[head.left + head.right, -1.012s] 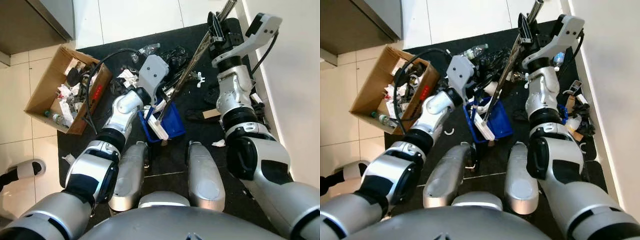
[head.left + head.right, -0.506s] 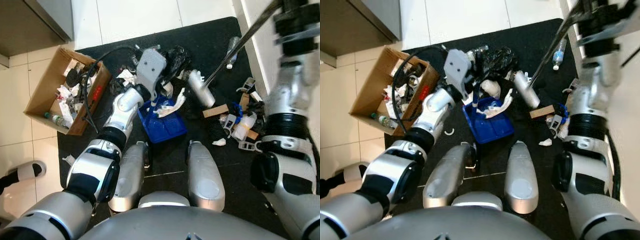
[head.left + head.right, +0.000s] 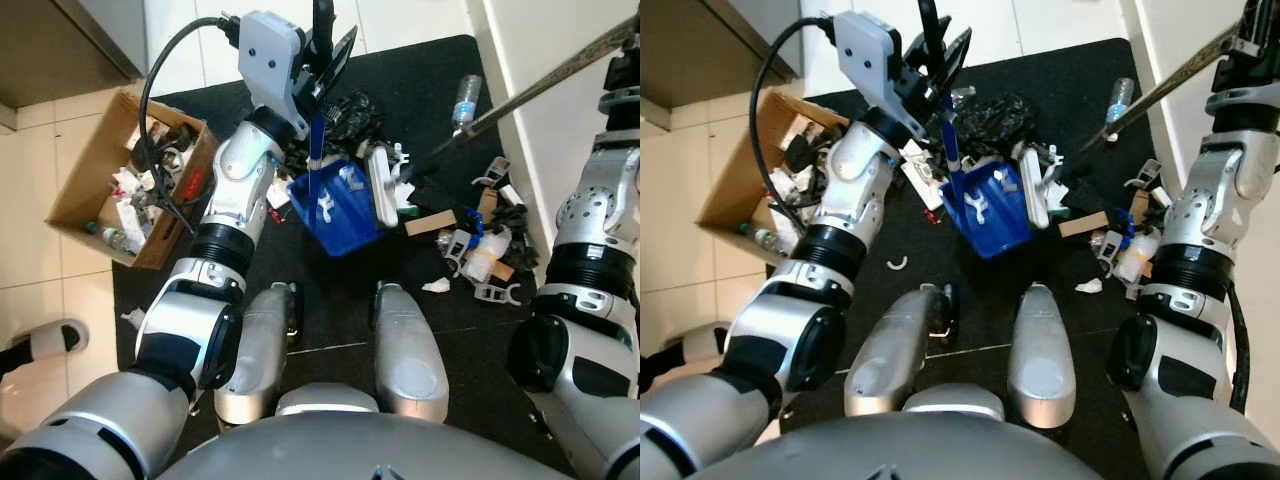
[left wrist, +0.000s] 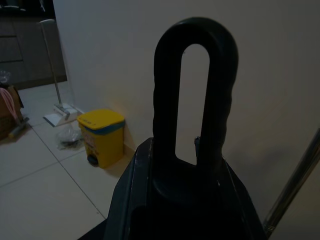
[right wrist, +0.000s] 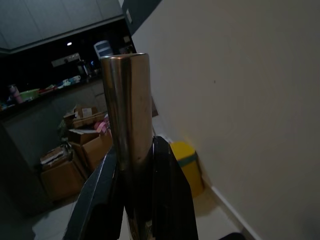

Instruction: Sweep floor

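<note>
Two tools are up: from the head views, the left gripper (image 3: 318, 45) is clamped on the blue dustpan's (image 3: 340, 205) black handle, pan tilted over the black mat (image 3: 420, 80); litter lies by the cardboard box (image 3: 95, 185). Left wrist view: jaws closed around the looped handle (image 4: 194, 100), yellow bin (image 4: 102, 135) beyond. Right wrist view: right gripper (image 5: 137, 200) pinches the broom's metal pole (image 5: 127, 125).

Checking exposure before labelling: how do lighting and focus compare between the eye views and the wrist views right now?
Left and right eye views: bright, evenly lit, sharp on the blue dustpan and cardboard box. Left wrist view: dim, the near black loop handle soft and underexposed, the yellow bin readable. Right wrist view: dark background, a glare streak down the metal broom handle.
</note>
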`<state>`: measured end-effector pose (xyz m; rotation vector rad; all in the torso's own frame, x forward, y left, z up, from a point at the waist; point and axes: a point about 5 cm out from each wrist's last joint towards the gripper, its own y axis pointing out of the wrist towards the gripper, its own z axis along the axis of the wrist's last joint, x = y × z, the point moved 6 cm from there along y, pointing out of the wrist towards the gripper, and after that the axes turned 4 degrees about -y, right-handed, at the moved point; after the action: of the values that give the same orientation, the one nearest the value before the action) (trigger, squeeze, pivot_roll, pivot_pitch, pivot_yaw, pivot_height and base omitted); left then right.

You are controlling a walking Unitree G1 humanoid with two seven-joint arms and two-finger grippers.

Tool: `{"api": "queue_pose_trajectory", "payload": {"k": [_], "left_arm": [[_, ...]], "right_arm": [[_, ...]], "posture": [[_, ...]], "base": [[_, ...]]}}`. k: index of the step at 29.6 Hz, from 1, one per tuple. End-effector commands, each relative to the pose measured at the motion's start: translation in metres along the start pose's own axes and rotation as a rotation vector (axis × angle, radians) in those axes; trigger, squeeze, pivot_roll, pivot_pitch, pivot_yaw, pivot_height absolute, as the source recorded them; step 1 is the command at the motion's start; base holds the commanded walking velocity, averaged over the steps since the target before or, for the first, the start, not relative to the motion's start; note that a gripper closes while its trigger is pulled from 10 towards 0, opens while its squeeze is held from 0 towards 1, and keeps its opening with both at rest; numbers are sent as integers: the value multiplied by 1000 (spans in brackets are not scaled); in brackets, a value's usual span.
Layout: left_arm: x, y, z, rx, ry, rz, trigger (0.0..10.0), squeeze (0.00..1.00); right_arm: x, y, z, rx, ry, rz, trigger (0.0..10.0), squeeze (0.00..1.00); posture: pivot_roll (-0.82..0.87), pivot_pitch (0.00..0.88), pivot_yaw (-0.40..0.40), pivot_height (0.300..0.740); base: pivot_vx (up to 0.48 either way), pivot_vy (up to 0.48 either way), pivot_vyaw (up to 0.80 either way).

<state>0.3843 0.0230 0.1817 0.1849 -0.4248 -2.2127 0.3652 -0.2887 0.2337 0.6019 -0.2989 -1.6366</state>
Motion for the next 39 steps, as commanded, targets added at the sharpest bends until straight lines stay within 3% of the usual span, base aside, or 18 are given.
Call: {"api": "queue_pose_trajectory", "payload": {"k": [1,11,13,15,16,17,19,22,24,25,26,28,30,32,34,36,39], "left_arm": [[2,4,10,53,-27,19,10000,0],[12,6,6,56,-46,16,10000,0],[14,8,8,64,-47,11,10000,0],[17,11,12,78,-41,-4,10000,0],[17,11,12,78,-41,-4,10000,0],[19,11,14,82,-36,-14,10000,0],[19,11,14,82,-36,-14,10000,0],[21,10,13,81,-25,-29,10000,0],[22,8,13,83,-22,-32,10000,0],[22,8,13,83,-22,-32,10000,0],[20,7,17,92,-17,-30,10000,0],[18,7,19,97,-14,-27,10000,0],[10,6,28,120,-10,-6,10000,0],[-1,6,39,149,-3,26,10000,0],[-18,8,60,203,10,74,10000,0],[-24,8,68,223,16,89,10000,0],[-46,11,105,324,98,169,10000,0]], "right_arm": [[-7,0,-10,-34,27,10,10000,0],[-24,17,10,20,59,75,10000,0],[-27,22,21,55,56,83,10000,0],[-27,33,56,159,34,93,10000,0],[-27,33,56,159,34,93,10000,0],[-21,38,78,223,12,80,10000,0],[-21,38,78,223,12,80,10000,0],[18,42,127,343,-133,-32,10000,0],[41,37,134,345,-243,-114,10000,0],[41,37,134,345,-243,-114,10000,0],[60,30,122,271,-381,-167,10000,0],[65,26,114,235,-427,-174,10000,0],[72,17,89,140,-467,-165,10000,0],[70,10,66,61,-412,-148,10000,0],[57,-3,30,-39,-358,-101,10000,0],[51,-7,19,-64,-332,-86,10000,0],[30,-17,-19,-140,-256,-60,10000,0]], "posture": [[-4,100,46,740],[-23,81,34,740],[-23,81,34,740],[-29,75,33,740],[-29,75,33,740],[-31,74,32,740],[-31,74,32,740],[-37,69,34,740],[-41,66,36,740],[-41,66,36,740],[-49,63,43,740],[-49,63,43,740],[-53,62,46,740],[-58,60,48,740],[-56,59,48,740],[-56,59,48,740],[-45,52,40,740]], "base": [[0,0,0],[0,0,0],[0,0,0],[0,0,0],[0,0,0],[0,0,0],[0,0,0],[0,0,0],[0,0,0],[0,0,0],[0,0,0],[0,0,0],[0,0,0],[0,0,0],[0,0,0],[0,0,0],[0,0,0]]}}
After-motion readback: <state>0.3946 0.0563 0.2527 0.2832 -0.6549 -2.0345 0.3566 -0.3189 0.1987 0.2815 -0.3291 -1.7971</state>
